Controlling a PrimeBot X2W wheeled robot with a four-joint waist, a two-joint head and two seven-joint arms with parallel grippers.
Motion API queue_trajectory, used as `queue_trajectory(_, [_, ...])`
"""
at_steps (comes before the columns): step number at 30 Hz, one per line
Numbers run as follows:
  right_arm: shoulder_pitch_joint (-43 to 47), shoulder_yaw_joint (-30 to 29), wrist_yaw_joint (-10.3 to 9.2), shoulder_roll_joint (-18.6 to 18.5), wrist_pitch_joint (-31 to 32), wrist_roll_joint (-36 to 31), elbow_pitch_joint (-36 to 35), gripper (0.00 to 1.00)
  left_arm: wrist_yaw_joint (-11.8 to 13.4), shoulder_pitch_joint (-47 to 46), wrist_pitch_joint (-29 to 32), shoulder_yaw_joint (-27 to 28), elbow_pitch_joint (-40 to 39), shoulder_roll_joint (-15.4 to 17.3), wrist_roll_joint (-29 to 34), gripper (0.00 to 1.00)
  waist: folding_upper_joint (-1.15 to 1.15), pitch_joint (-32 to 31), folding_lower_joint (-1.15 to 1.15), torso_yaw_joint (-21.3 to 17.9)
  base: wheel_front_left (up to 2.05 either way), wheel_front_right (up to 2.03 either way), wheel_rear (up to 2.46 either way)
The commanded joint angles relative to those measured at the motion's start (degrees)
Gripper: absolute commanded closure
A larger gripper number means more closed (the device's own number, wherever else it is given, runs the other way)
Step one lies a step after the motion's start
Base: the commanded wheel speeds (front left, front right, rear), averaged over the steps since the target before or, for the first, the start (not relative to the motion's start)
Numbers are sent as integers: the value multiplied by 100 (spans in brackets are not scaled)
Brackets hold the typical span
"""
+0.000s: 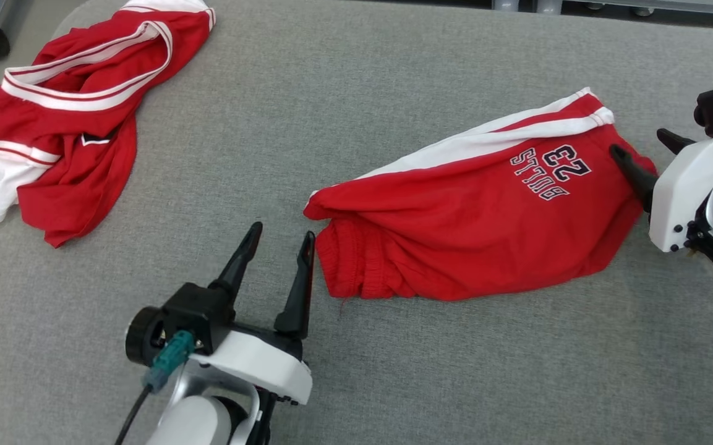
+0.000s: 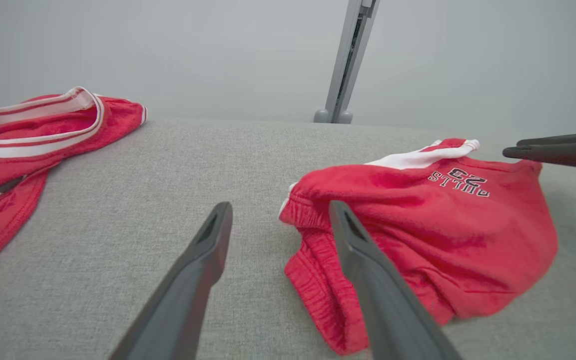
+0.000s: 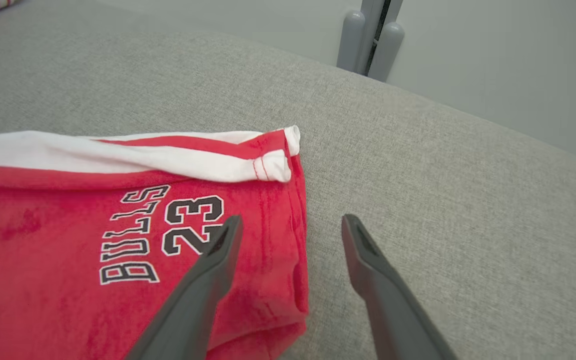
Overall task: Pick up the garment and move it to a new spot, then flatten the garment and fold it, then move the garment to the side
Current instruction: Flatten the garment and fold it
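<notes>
**Colours and patterns, as logged**

We record the shorts (image 1: 455, 228) as bright red, with a white side stripe and black, white-edged "BULLS 23" lettering. The second garment (image 1: 65, 123) is the same red, trimmed in white bands with thin red lines. The bench (image 1: 331, 93) is a mottled grey weave. Left claw (image 1: 283, 230) and right claw (image 1: 639, 141) have dark grey fingers (image 1: 297, 290) and white casing. The plug (image 1: 170, 364) is teal.
</notes>
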Motion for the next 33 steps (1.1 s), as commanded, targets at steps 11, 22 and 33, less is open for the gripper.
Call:
queue_trajectory(11, [-1, -376, 0, -13, 699, -993, 220, 0, 24, -46, -840, -133, 662, -397, 40, 0, 0, 450, 0, 552, 0, 0, 0])
queue_trajectory(22, [486, -718, 0, 535, 641, -255, 99, 100, -68, 118, -1058, 36, 1023, -178, -39, 0, 0, -17, 0, -115, 0, 0, 0])
queue_trajectory(33, [1127, -2241, 0, 66, 753, 283, -104, 100, -142, 538, -1117, -3, 1043, 138, 21, 0, 0, -405, 0, -639, 0, 0, 0])
